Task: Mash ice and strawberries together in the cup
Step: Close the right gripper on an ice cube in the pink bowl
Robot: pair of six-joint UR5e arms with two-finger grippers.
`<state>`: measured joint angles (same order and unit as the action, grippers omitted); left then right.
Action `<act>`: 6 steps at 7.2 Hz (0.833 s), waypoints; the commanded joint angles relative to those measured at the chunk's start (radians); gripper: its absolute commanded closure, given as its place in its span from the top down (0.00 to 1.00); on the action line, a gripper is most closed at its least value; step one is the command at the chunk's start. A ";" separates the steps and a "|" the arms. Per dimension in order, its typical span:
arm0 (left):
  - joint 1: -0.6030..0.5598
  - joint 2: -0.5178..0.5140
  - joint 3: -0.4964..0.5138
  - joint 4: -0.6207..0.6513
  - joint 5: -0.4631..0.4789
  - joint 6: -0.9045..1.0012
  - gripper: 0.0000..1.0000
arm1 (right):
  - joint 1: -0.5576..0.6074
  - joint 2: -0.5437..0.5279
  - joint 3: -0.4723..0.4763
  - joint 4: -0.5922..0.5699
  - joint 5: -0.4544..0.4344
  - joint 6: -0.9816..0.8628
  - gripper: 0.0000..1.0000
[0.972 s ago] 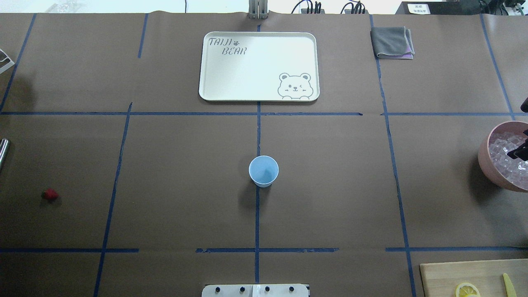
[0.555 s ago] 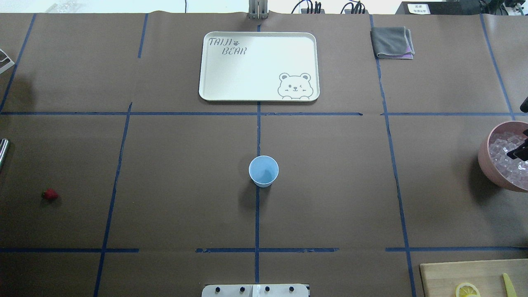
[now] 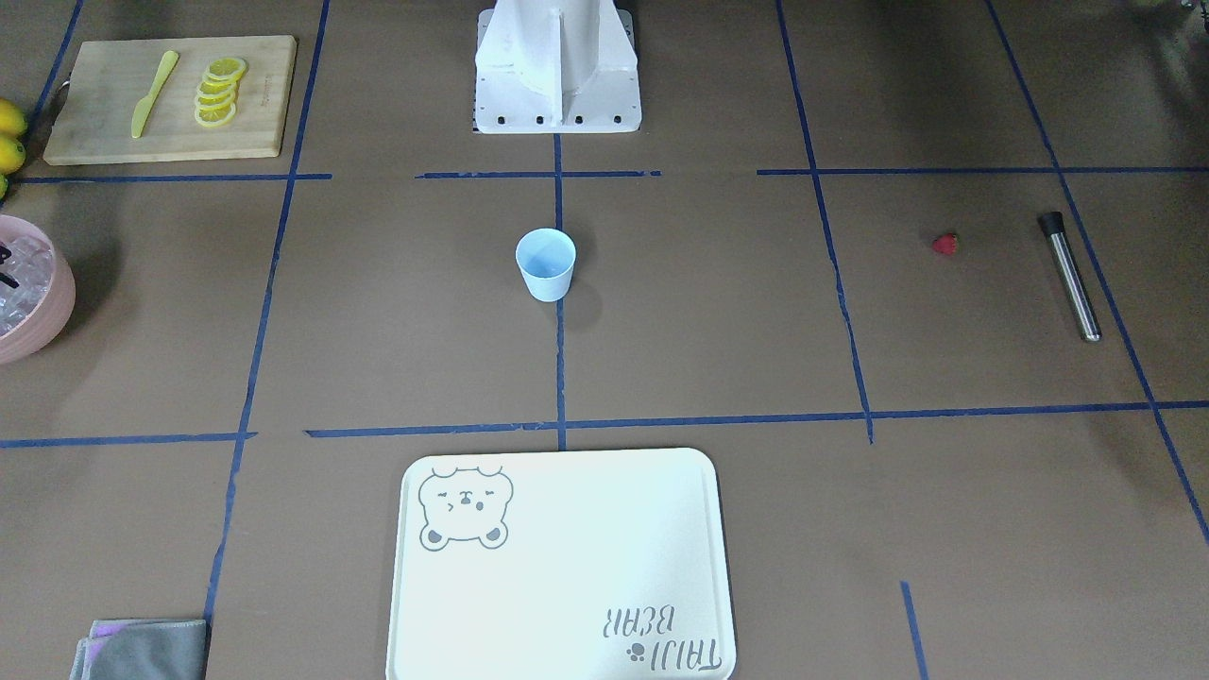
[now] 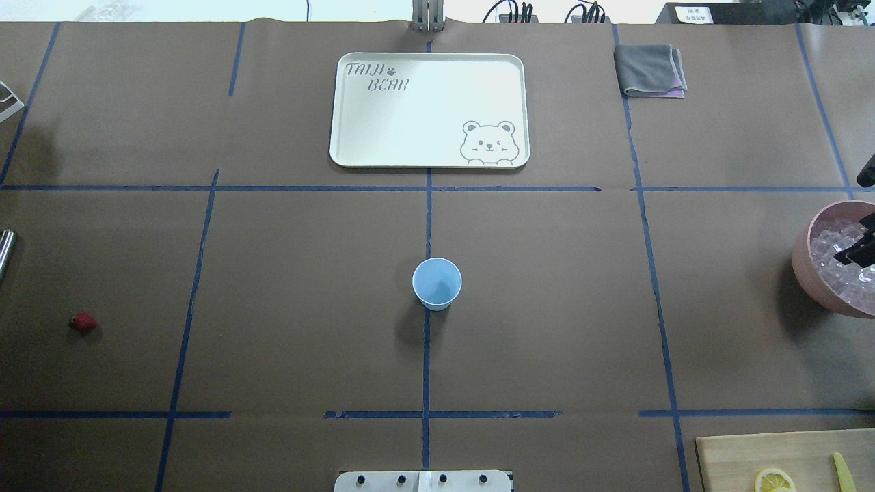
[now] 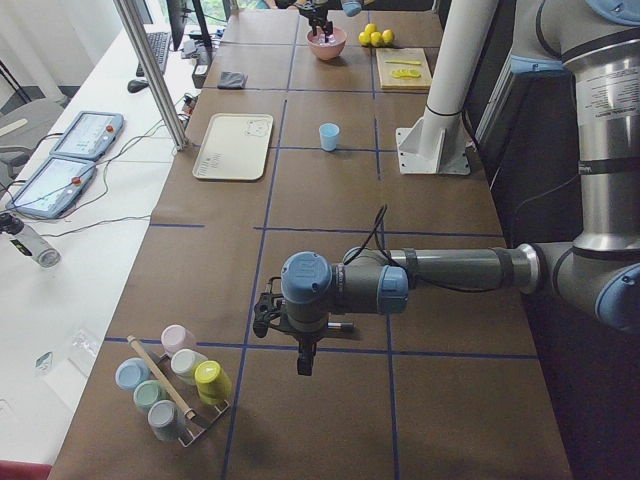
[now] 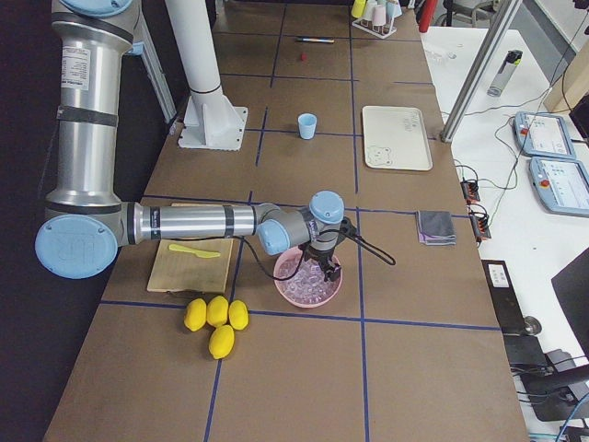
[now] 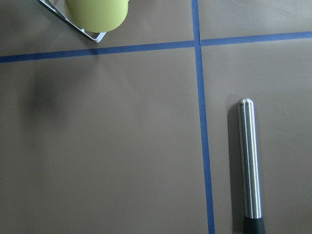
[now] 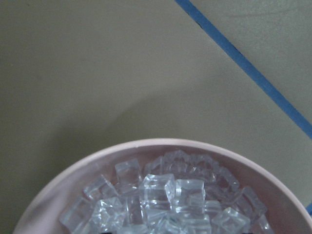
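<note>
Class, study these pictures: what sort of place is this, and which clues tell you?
Most likely a robotics lab staged as a drink-making bench: a robot arm over a table gridded with blue tape, control tablets alongside, ice and a cup set out.

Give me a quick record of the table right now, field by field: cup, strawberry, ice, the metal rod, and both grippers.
cup: light blue, upright at table centre, looks empty
strawberry: on the paper at the robot's left, not in the cup
ice: cubes piled in the pink bowl at the robot's right
metal rod: lying flat beside the strawberry, apart from it
right gripper: over the pink bowl, open
left gripper: above the table near the metal rod, open or shut unclear
</note>
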<state>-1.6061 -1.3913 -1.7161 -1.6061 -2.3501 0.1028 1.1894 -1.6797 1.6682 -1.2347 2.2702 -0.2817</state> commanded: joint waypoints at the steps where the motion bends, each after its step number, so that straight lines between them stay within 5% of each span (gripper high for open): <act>1: 0.000 0.000 0.001 0.000 0.000 0.000 1.00 | -0.002 0.000 -0.001 0.000 0.000 -0.004 0.87; 2: 0.000 0.000 0.001 0.000 0.000 0.000 1.00 | -0.001 0.002 0.004 0.001 0.003 -0.010 0.45; 3: 0.000 0.000 0.001 0.000 0.000 0.000 1.00 | -0.001 0.000 0.007 0.003 0.003 -0.013 0.17; 6: 0.000 0.000 0.001 0.000 0.000 0.000 1.00 | 0.001 -0.006 0.015 0.003 0.005 -0.025 0.04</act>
<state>-1.6061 -1.3913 -1.7150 -1.6061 -2.3501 0.1028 1.1893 -1.6850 1.6786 -1.2325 2.2743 -0.3035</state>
